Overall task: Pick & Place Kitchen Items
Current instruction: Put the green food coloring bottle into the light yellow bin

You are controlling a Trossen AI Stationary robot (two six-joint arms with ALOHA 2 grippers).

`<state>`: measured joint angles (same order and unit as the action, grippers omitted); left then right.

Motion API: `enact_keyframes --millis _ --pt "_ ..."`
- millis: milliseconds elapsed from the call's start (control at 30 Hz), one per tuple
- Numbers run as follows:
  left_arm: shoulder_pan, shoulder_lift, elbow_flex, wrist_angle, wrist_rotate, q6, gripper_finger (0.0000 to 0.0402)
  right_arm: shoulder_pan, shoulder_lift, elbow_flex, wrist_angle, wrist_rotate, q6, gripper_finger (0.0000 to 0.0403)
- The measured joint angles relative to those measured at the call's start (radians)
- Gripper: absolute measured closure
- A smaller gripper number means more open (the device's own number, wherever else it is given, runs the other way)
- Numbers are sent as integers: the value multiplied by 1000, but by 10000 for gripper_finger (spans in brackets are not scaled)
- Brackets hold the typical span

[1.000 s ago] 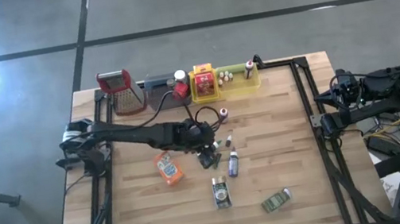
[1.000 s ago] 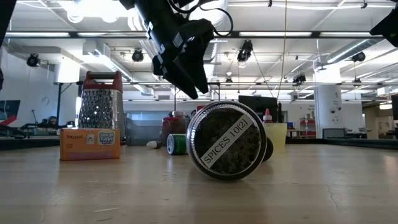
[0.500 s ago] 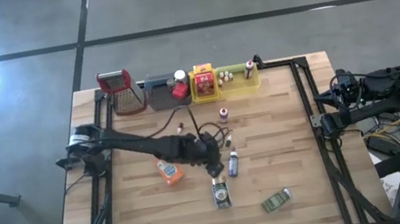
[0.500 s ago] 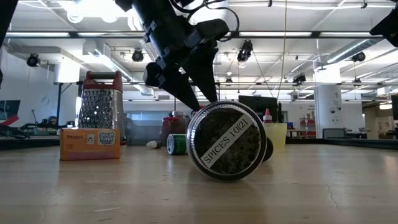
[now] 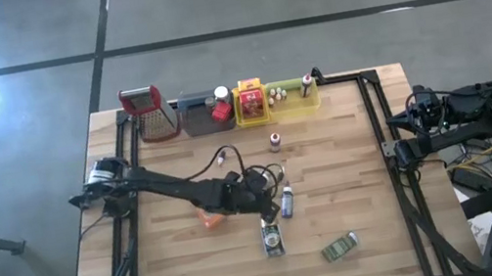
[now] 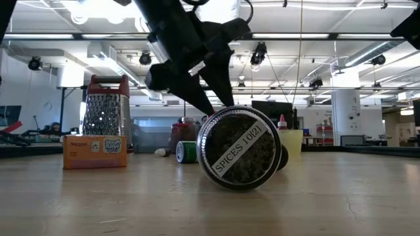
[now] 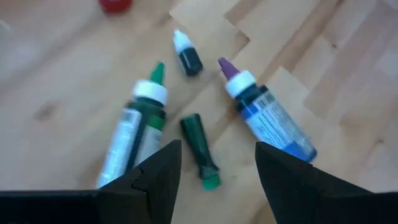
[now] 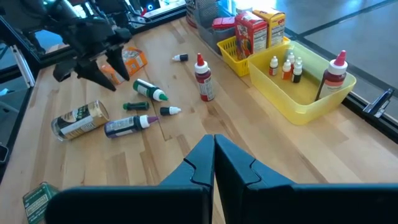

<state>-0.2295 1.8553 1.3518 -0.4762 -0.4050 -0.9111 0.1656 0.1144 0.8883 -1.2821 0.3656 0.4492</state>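
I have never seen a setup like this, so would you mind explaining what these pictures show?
These are four cameras on one wooden table with two dark robot arms: one overhead, one at tabletop level, one on each wrist. The left claw hangs open, holding nothing, over a small dark green tube lying between a green-capped bottle and a blue bottle with a purple tip. The right claw waits shut at the table's right side. A round spice jar lies on its side nearest the low camera. A yellow tray holds tiny bottles.

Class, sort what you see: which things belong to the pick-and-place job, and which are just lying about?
Job: green-capped bottle, purple-tipped blue bottle, small green tube, spice jar, orange packet.
Lying about: metal grater, yellow tray, grey tray.
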Motion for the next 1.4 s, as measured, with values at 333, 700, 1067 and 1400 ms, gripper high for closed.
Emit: enact_keyframes --millis 333,700,1067,1400 --pt "64 47 4 31 122 -58 193 0 0 0 0 0 0 394" --pt "78 107 7 86 159 -51 193 0 6 -1 0 0 0 394" --pt "81 165 3 84 154 -42 193 0 7 -1 0 0 0 394" --pt "85 178 1 83 127 -39 194 0 7 -2 0 0 0 394"
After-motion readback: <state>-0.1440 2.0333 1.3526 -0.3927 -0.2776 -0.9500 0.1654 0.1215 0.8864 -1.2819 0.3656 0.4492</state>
